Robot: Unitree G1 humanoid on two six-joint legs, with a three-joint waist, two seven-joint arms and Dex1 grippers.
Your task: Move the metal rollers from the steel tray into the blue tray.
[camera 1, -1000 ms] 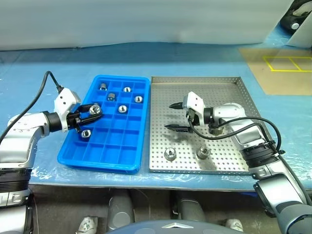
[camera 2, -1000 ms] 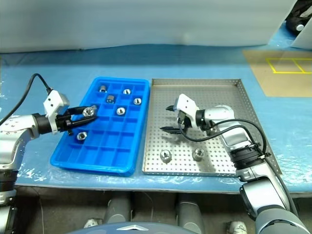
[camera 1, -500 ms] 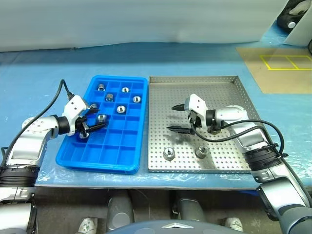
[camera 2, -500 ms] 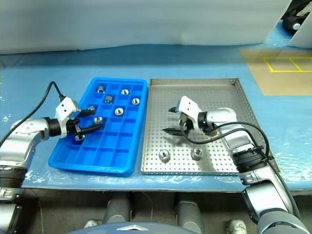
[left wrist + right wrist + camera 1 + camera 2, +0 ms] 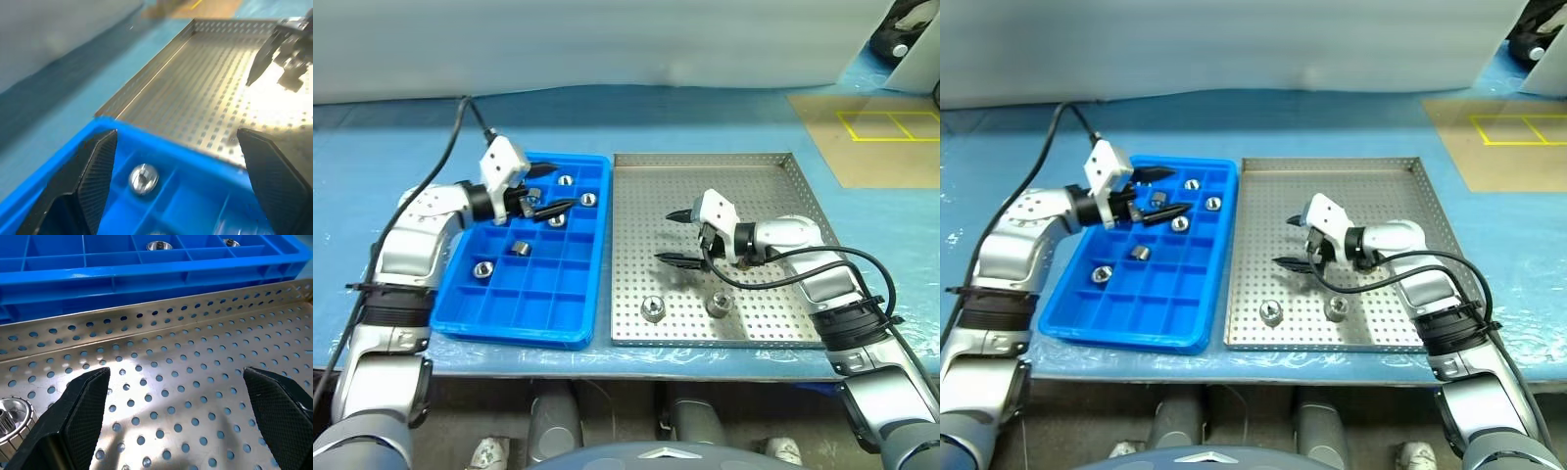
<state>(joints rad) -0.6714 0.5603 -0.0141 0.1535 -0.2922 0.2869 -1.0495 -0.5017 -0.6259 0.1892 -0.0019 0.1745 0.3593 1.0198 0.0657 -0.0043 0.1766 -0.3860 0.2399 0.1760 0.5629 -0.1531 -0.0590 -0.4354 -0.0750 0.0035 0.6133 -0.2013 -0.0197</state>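
Observation:
My left gripper is open and holds nothing, hovering over the far part of the blue tray. Several metal rollers lie in its compartments, among them one near the middle, one by the left wall and one seen between my left fingers. Over the middle of the steel tray my right gripper stands open and empty. Two rollers rest near the steel tray's front rim, below the right gripper. One roller shows beside a right finger.
Both trays sit side by side on a blue-covered table. A brown board with yellow tape lines lies at the far right. A black cable trails from the left wrist, another loops under the right forearm.
My left gripper has opened and dropped its roller into a middle compartment of the blue tray, then rose and swung toward the tray's far right. The right gripper has hardly moved.

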